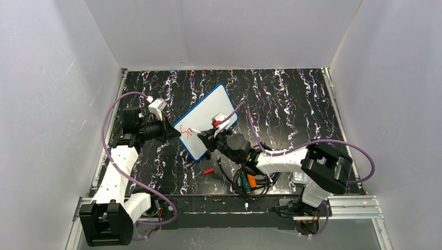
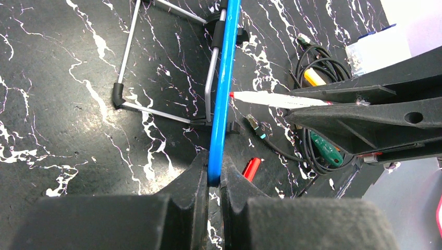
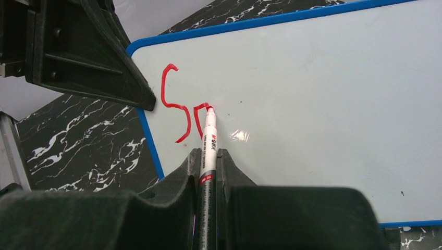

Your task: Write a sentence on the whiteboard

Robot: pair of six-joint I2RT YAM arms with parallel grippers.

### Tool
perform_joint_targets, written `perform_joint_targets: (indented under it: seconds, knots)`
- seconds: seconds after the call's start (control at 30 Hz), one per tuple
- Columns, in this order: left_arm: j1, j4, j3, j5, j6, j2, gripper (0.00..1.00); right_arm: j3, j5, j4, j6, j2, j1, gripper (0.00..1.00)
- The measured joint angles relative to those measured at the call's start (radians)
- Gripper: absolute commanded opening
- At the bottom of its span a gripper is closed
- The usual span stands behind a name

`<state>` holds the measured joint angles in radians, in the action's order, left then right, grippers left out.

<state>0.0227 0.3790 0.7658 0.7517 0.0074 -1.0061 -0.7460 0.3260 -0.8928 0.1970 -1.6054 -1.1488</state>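
Your left tool point(image 2: 213, 167) clamps the blue-rimmed whiteboard point(image 3: 312, 104) — right tool point(image 3: 208, 169) grips a slim marker point(image 3: 209, 143), tip on the red sentence point(image 3: 180, 106).

From above, the sentence point(image 1: 186, 131) on the whiteboard point(image 1: 208, 112) is small but readable, and the right gripper point(image 1: 207, 136) covers the board's rim at 5 o'clock. The left wrist camera sees the board edge-on, its face out of sight, and the blue rim hides part of a wire stand point(image 2: 156, 112). In the right wrist view the board runs off at 3 o'clock, and the marker point(image 3: 209, 135) barrel disappears between the fingers at 6 o'clock.
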Motion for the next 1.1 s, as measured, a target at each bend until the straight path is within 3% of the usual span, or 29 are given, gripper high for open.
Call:
perform_joint_targets:
  seconds: [1.1]
  knots:
    - [0.0,0.0,0.002,-0.002,0.0,-0.004,0.0,0.028,0.054,0.002,0.035,0.004,-0.001,0.01]
